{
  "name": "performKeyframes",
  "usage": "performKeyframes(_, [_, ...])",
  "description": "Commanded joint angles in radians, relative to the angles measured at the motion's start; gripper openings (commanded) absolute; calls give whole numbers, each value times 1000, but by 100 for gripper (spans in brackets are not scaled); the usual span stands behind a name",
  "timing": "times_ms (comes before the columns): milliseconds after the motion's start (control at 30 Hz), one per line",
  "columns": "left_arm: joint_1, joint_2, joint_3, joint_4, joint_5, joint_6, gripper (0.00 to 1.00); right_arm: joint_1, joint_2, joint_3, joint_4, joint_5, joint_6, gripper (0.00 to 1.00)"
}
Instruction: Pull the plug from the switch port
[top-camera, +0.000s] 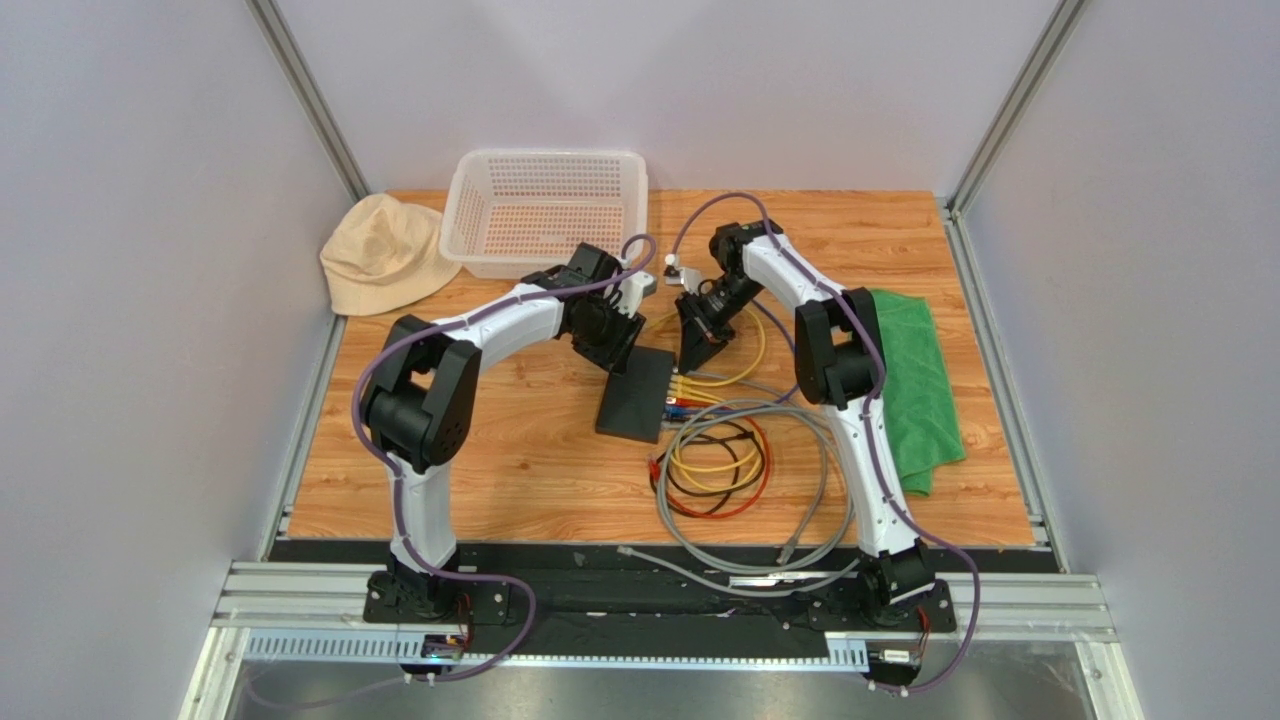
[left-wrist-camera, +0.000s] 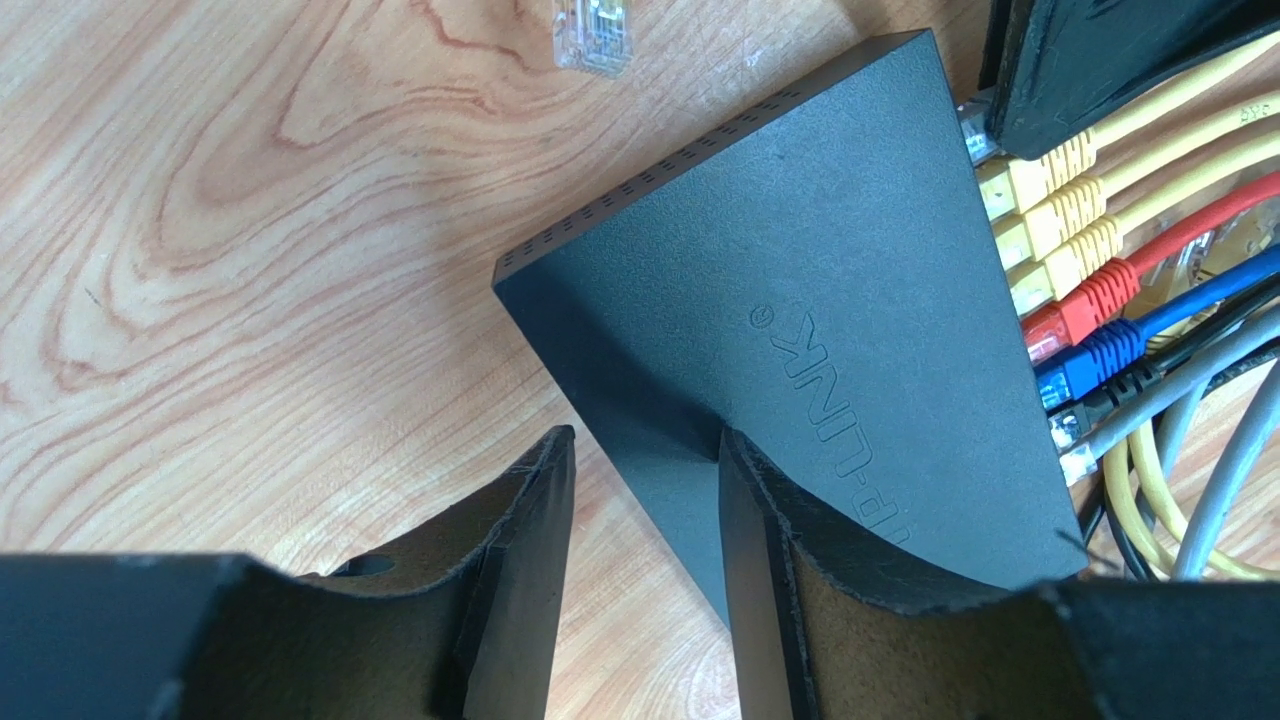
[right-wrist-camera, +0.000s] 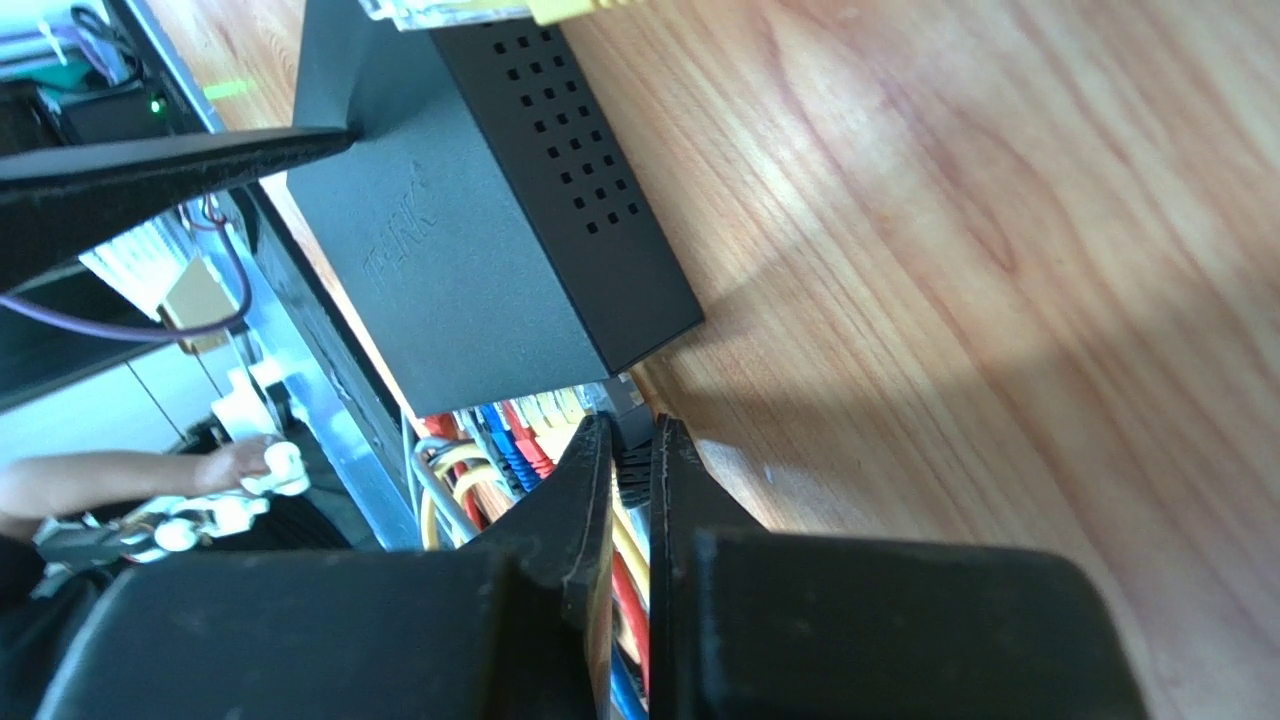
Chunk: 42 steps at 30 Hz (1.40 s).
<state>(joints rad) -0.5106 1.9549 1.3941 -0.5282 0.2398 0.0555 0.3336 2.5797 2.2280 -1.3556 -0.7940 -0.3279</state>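
The wood-grain table (top-camera: 496, 450) stands between grey walls. On it, the left gripper (left-wrist-camera: 646, 438) holds its jaws about half apart astride a long edge of the switch (left-wrist-camera: 781, 270), one finger beside the side wall and one over the top face; whether they pinch it cannot be told. The right gripper (right-wrist-camera: 633, 438) has its jaws pressed together at the switch's socket-edge corner, just by the yellow, red and blue plugs (left-wrist-camera: 1052, 237). The switch lies flat near the table's centre, between both grippers, with coiled cables (top-camera: 721, 465) beside it.
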Motion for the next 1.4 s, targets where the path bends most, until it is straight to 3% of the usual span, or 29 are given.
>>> performKeyframes(0, [-5, 3, -21, -21, -28, 32, 47, -19, 76, 30, -171, 179, -146, 0])
performKeyframes(133, [-5, -76, -3, -13, 33, 11, 47, -7, 79, 45, -160, 122, -123, 2])
performKeyframes(233, [-12, -136, -3, 11, 214, 26, 41, -1, 79, 56, -137, 95, -93, 24])
performKeyframes(267, [-17, -125, 3, -6, 237, 30, 33, -1, 79, 62, -125, 90, -85, 32])
performKeyframes(333, [-25, -75, 31, -32, 239, 26, 18, -1, 88, 81, -119, 81, -76, 38])
performKeyframes(367, [-25, -59, 31, -42, 237, 18, 3, -1, 94, 84, -103, 81, -71, 42])
performKeyframes(400, [-25, -45, 26, -41, 231, 18, 0, -1, 97, 88, -96, 82, -54, 44])
performKeyframes(633, [-40, 41, 9, -73, 214, -16, 0, -1, 99, 70, -33, -27, -20, 48])
performKeyframes(1133, [-69, 95, 31, -85, 216, -20, 0, -7, 45, -83, 332, -93, 168, 50])
performKeyframes(1367, [-68, 82, 23, -82, 213, -17, 0, -5, 45, -90, 351, -68, 164, 45])
